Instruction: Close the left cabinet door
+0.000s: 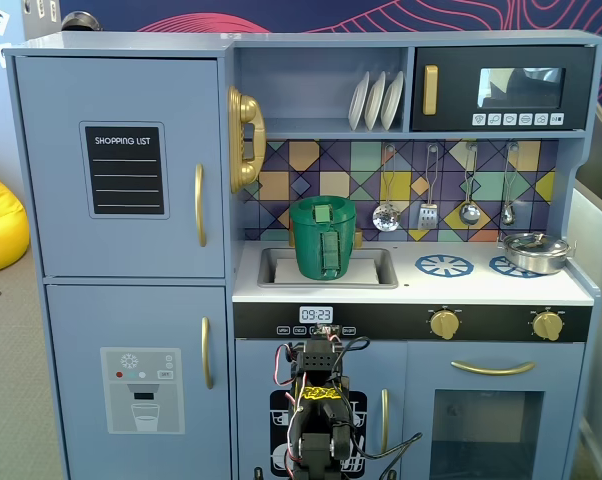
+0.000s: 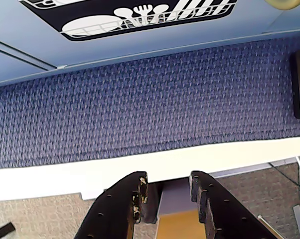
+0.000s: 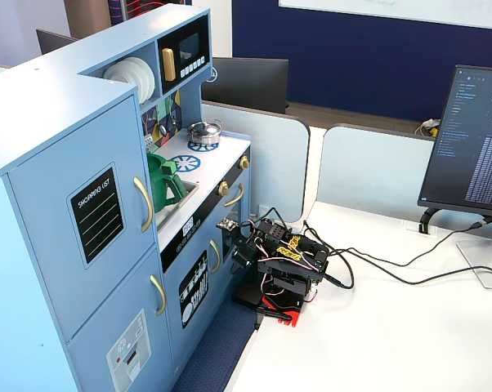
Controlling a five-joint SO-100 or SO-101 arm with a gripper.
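The left cabinet door [image 1: 121, 165] is light blue with a black "SHOPPING LIST" panel and a curved gold handle [image 1: 200, 205]. It lies flush with the cabinet front, shut, in both fixed views [image 3: 82, 212]. My arm [image 1: 321, 410] sits folded low in front of the kitchen's middle, well right of and below that door; it also shows in a fixed view [image 3: 283, 261]. In the wrist view my gripper [image 2: 167, 181] points down over the table edge, with the jaws apart and nothing between them.
Below the door is the blue door with the grey ice-dispenser panel [image 1: 141, 375]. A green pitcher [image 1: 323, 238] stands in the sink. A blue mat [image 2: 140, 99] lies before the dishwasher-print door [image 2: 140, 15]. Cables [image 3: 377, 265] and a monitor [image 3: 475, 147] are on the white table.
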